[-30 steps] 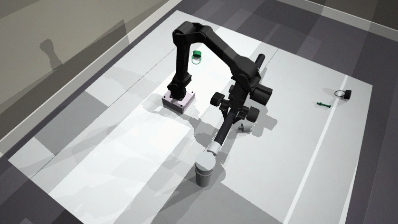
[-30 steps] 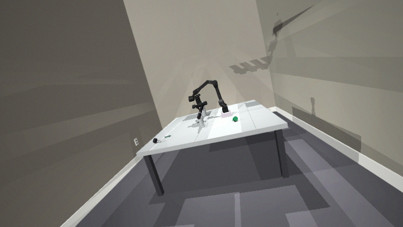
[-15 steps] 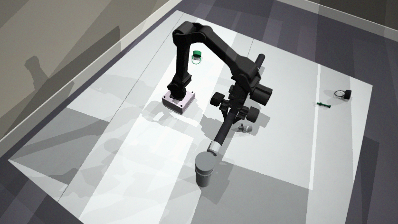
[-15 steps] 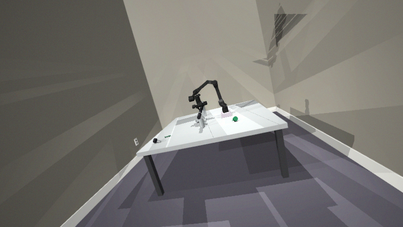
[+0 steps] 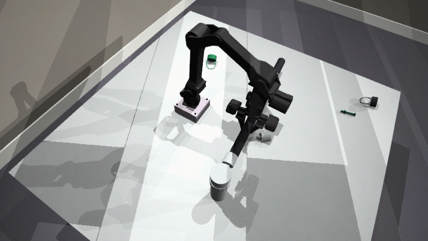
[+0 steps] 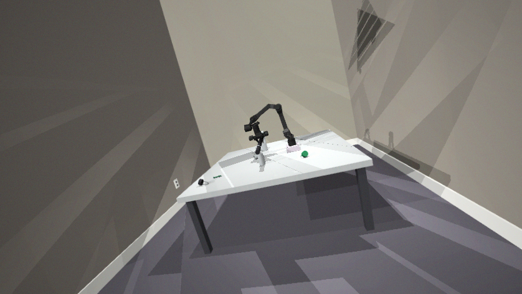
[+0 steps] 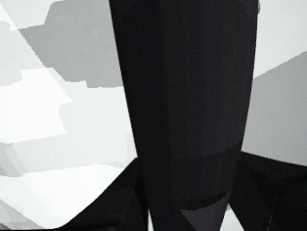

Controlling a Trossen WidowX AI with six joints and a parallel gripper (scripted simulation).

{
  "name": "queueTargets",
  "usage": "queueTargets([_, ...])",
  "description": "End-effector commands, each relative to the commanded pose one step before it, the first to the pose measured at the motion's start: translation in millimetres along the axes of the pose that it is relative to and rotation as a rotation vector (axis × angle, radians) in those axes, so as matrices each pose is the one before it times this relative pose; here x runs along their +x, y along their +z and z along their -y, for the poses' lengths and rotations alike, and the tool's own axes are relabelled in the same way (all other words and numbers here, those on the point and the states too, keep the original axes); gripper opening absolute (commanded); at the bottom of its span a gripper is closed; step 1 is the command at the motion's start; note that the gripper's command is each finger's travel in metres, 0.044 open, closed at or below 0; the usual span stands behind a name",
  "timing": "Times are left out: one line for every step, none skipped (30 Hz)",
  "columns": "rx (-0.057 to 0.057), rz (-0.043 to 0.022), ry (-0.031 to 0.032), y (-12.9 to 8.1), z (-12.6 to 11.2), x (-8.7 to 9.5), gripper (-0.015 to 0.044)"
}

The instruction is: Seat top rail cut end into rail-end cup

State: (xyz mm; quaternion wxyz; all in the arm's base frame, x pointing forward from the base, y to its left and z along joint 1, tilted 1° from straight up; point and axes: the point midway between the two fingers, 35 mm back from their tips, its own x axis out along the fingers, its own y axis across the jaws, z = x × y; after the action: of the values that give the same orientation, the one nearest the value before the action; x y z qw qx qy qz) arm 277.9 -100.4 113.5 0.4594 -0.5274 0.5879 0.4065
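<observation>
My gripper [image 5: 253, 117] [image 6: 257, 140] is shut on the black top rail [image 5: 241, 138] [image 7: 182, 92]. The rail slants down from its upper end behind the wrist to its lower end at the silver rail-end cup [image 5: 229, 159]. The cup sits against the top of the big grey post [image 5: 220, 183] [image 6: 261, 159], level with the post cap [image 5: 220, 173]. The rail's end meets the cup's mouth; how deep it sits I cannot tell. In the wrist view the rail fills the middle between my two dark fingers. A small grey fitting [image 5: 263, 137] lies just right of the rail.
A green cap with a loop [image 5: 211, 61] [image 6: 304, 153] lies behind the arm's base [image 5: 192, 108]. A black ring fitting [image 5: 371, 101] [image 6: 200, 181] and a green bolt [image 5: 347, 112] [image 6: 217, 177] lie near the table's far right edge.
</observation>
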Motion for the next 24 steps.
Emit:
queueTargets([0.0026, -0.01509, 0.00254, -4.76, -0.64, 0.55, 0.0])
queueTargets([-0.0009, 0.00503, -0.00087, 1.58, 0.22, -0.2, 0.0])
queueTargets([-0.0009, 0.00503, -0.00085, 1.58, 0.21, -0.2, 0.0])
queueTargets([-0.0009, 0.00503, -0.00082, 1.59, 0.21, -0.19, 0.0])
queueTargets([0.0, 0.0, 0.00001, 0.0, 0.0, 0.0, 0.0])
queueTargets([0.0, 0.0, 0.0, 0.0, 0.0, 0.0, 0.0])
queueTargets([0.0, 0.0, 0.0, 0.0, 0.0, 0.0, 0.0])
queueTargets([0.0, 0.0, 0.0, 0.0, 0.0, 0.0, 0.0])
queueTargets([0.0, 0.0, 0.0, 0.0, 0.0, 0.0, 0.0])
queueTargets([0.0, 0.00004, 0.00001, -0.03, -0.01, 0.02, 0.0])
queueTargets([0.0, 0.00008, 0.00001, -0.05, -0.02, 0.04, 0.0])
queueTargets([0.0001, 0.00011, 0.00002, -0.07, -0.02, 0.06, 0.0])
queueTargets([0.0001, 0.00015, 0.00002, -0.09, -0.03, 0.07, 0.0])
queueTargets([0.0001, 0.00019, 0.00003, -0.12, -0.04, 0.09, 0.0])
queueTargets([0.0001, 0.00022, 0.00004, -0.14, -0.04, 0.11, 0.0])
queueTargets([0.0001, 0.00024, 0.00004, -0.15, -0.05, 0.12, 0.0])
queueTargets([0.0001, 0.00024, 0.00004, -0.15, -0.05, 0.12, 0.0])
queueTargets([0.0001, 0.00024, 0.00004, -0.15, -0.05, 0.12, 0.0])
queueTargets([0.0001, 0.00023, 0.00004, -0.15, -0.05, 0.12, 0.0])
queueTargets([0.0001, 0.00021, 0.00003, -0.16, -0.04, 0.11, 0.0])
queueTargets([0.0001, 0.00019, 0.00003, -0.17, -0.04, 0.1, 0.0])
queueTargets([0.0001, 0.00016, 0.00003, -0.17, -0.03, 0.1, 0.0])
queueTargets([0.0001, 0.00014, 0.00003, -0.17, -0.03, 0.09, 0.0])
queueTargets([0.0001, 0.00014, 0.00003, -0.17, -0.03, 0.09, 0.0])
